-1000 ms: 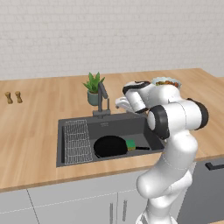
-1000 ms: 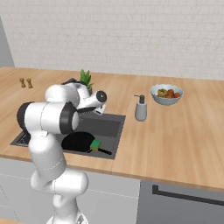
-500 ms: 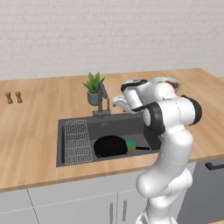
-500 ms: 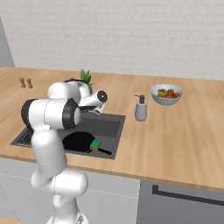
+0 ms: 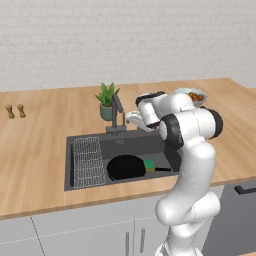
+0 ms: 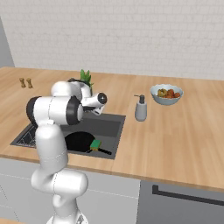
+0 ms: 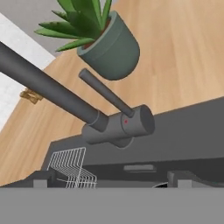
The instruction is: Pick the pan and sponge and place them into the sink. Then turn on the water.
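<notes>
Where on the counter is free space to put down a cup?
Bare wood lies between the soap dispenser and the sink, and left of the sink toward the shakers. It is crowded around the faucet, plant and claw.

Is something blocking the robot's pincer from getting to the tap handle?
Nothing visible is. In the hand view the faucet and its thin lever sit straight ahead with open space before them. The plant pot stands behind the lever, not in front. The pan and sponge lie below in the sink.
</notes>
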